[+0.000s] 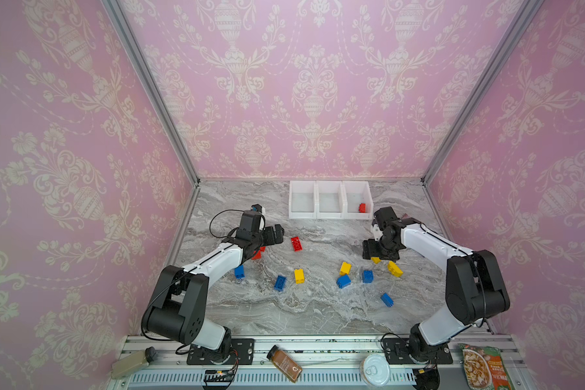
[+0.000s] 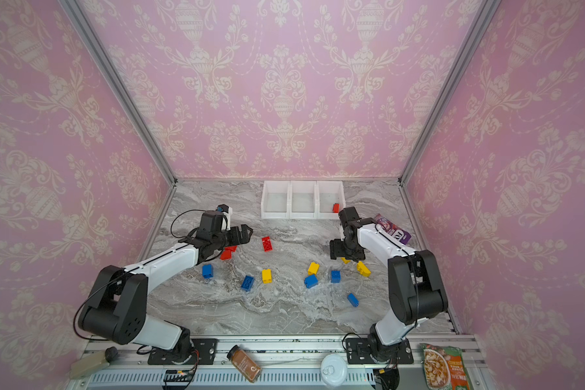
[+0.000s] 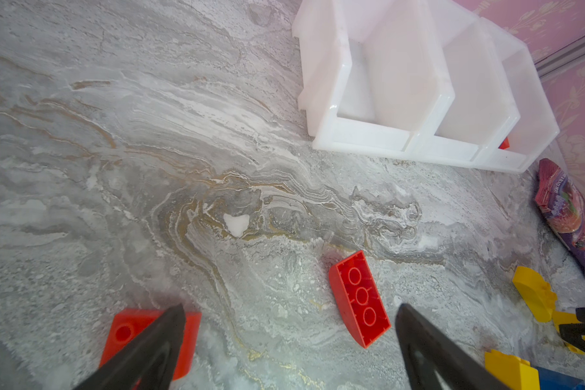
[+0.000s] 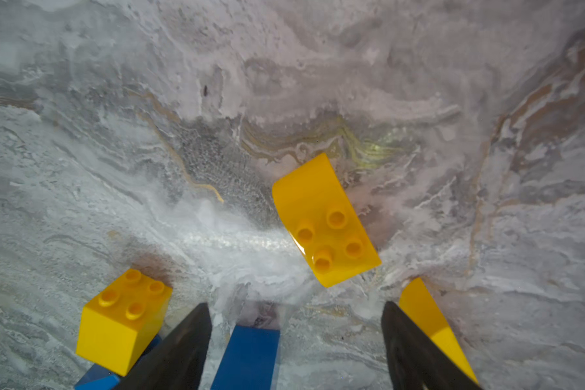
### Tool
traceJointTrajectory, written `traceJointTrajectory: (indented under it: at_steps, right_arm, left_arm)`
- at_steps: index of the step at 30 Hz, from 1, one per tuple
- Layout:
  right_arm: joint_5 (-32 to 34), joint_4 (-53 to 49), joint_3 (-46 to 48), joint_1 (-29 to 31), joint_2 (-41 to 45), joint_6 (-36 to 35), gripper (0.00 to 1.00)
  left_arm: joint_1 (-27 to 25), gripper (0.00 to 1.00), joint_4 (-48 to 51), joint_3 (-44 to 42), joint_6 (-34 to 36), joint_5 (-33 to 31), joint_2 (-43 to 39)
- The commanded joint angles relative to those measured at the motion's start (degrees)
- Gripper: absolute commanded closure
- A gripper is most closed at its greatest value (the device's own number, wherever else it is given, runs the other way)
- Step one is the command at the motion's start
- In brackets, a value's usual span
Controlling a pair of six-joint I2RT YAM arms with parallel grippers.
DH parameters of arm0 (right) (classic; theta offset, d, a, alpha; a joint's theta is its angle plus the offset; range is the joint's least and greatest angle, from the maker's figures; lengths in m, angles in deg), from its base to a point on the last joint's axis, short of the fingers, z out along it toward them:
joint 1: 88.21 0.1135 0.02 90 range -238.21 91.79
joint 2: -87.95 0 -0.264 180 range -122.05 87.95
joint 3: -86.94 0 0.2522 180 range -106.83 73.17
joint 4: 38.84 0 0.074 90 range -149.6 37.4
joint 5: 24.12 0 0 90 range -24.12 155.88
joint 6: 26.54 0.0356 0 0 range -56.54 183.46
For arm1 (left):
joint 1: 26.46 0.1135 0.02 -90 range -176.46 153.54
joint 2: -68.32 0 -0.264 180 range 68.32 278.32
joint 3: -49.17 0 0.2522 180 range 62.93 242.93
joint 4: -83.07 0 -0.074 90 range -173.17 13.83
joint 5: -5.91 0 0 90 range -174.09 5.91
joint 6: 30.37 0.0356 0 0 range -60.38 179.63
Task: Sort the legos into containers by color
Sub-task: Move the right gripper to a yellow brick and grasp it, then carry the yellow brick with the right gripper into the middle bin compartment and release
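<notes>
Three joined white containers (image 1: 330,213) (image 3: 362,136) stand at the back; the rightmost holds a red lego (image 1: 362,207). Red, yellow and blue legos lie scattered on the marble. My left gripper (image 1: 276,234) (image 3: 291,307) hovers open, with a red lego (image 1: 296,243) (image 3: 358,299) lying ahead between the fingers and another red lego (image 3: 149,334) partly behind the left finger. My right gripper (image 1: 379,257) (image 4: 296,304) is open and empty, low over a yellow cluster: a curved yellow lego (image 4: 325,223) ahead, a blue lego (image 4: 247,354) lying between the fingers without touching them, and a yellow cube (image 4: 122,320) beside it.
Blue legos (image 1: 239,271) (image 1: 280,282) (image 1: 386,299) and a yellow lego (image 1: 299,276) lie nearer the front. A purple snack bag (image 2: 392,231) lies right of the containers. A spice bottle (image 1: 284,363), a white-lidded can (image 1: 375,369) and a food packet (image 1: 485,368) sit on the front rail.
</notes>
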Motion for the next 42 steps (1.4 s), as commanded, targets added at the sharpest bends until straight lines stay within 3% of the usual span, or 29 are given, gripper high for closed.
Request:
traceJointTrajectory:
  at_steps: [1, 13, 21, 33, 37, 42]
  right_arm:
    - [1.29, 2.30, 0.41, 0.56, -0.74, 2.19, 0.20]
    - [5.99, 3.16, -3.66, 0.41, -6.04, -1.62, 0.20]
    - [2.73, 3.76, -3.56, 0.42, -8.50, -3.01, 0.22]
    - [3.49, 4.87, -2.89, 0.50, -7.77, -2.57, 0.46]
    - [4.31, 4.43, -3.27, 0.58, -8.32, -2.84, 0.60]
    - [4.71, 4.18, -3.33, 1.66, -6.64, -2.58, 0.70]
  left_arm:
    - [-0.40, 0.01, 0.47, 1.14, -0.93, 1.67, 1.22]
    - [-0.41, 0.01, 0.38, 0.67, -0.85, 1.41, 0.74]
    - [-0.44, 0.01, 0.47, 0.46, -0.67, 1.24, 0.23]
    - [-0.41, 0.01, 0.29, 0.10, -0.76, 1.22, -0.26]
    - [-0.40, 0.01, 0.61, 0.01, -0.70, 0.98, -0.84]
    - [-0.40, 0.01, 0.99, -0.34, -0.65, 0.70, -1.49]
